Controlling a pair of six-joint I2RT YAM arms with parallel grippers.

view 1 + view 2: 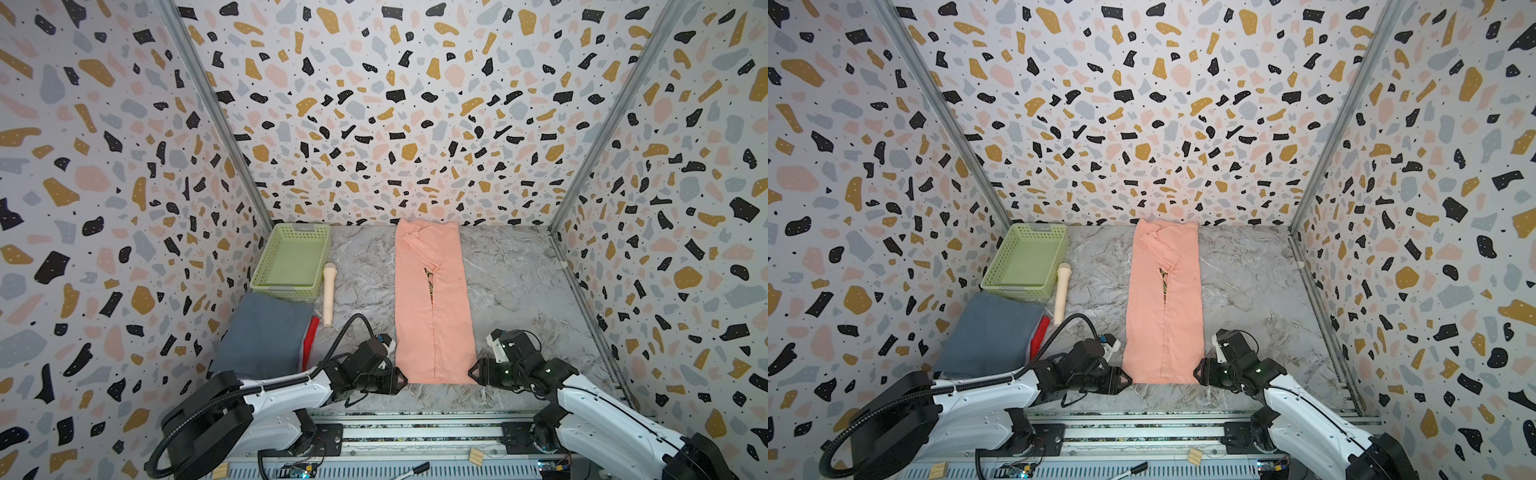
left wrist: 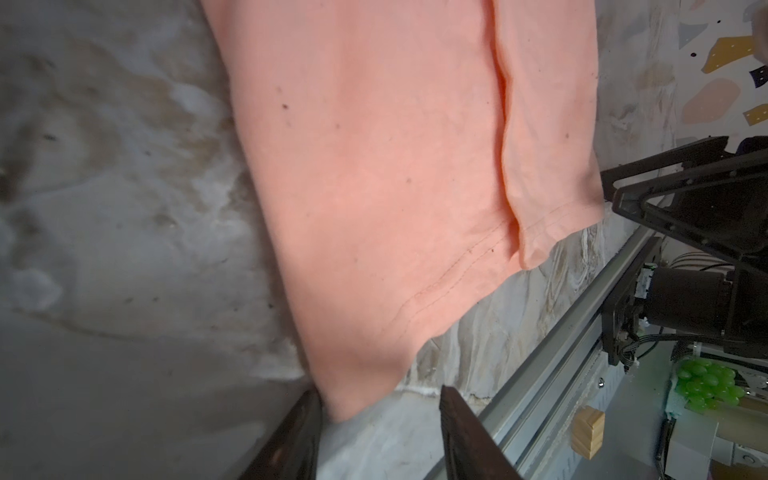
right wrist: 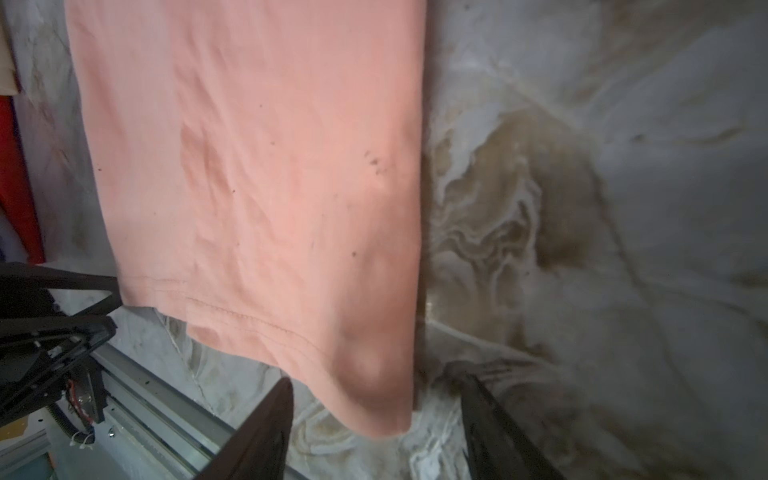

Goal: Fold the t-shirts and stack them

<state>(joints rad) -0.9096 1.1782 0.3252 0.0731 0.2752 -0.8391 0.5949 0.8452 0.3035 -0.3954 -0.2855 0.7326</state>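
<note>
Salmon-peach cloth filled the middle of both top views: the salmon t-shirt point(image 1: 432, 299) point(image 1: 1165, 307) lay flat on the grey marbled table point(image 1: 519, 282), folded lengthwise into a long narrow strip. It ran from the back wall toward the lower edge of the frame. Its 2 side flaps met along a line down the centre, and a sliver of dark and green print point(image 1: 430, 284) showed through a gap there.

The left gripper point(image 1: 402, 380) point(image 1: 1128, 380) sat low at the strip's lower left corner. The right gripper point(image 1: 471, 371) point(image 1: 1196, 371) sat at its lower right corner. Each pointed inward at the hem.

In the left wrist view the left gripper point(image 2: 378, 411) was released, its 2 fingers apart. A hem corner of the salmon t-shirt point(image 2: 374, 187) lay between them, close to 1 finger but not pinched. In the right wrist view the right gripper point(image 3: 378, 386) was likewise spread wide. The other hem corner of the salmon t-shirt point(image 3: 257, 166) lay between its fingers, and nothing was clamped.

At the lower left of the top views, a folded slate-grey t-shirt point(image 1: 262, 336) point(image 1: 988, 336) topped a stack. The edge of a red t-shirt point(image 1: 312, 338) point(image 1: 1040, 332) peeked out on the stack's right side. Above the stack in the frame stood the pale green basket point(image 1: 286, 287) point(image 1: 1017, 287). A beige wooden stick point(image 1: 328, 295) point(image 1: 1061, 295) lay just beside the basket's right wall.
</note>
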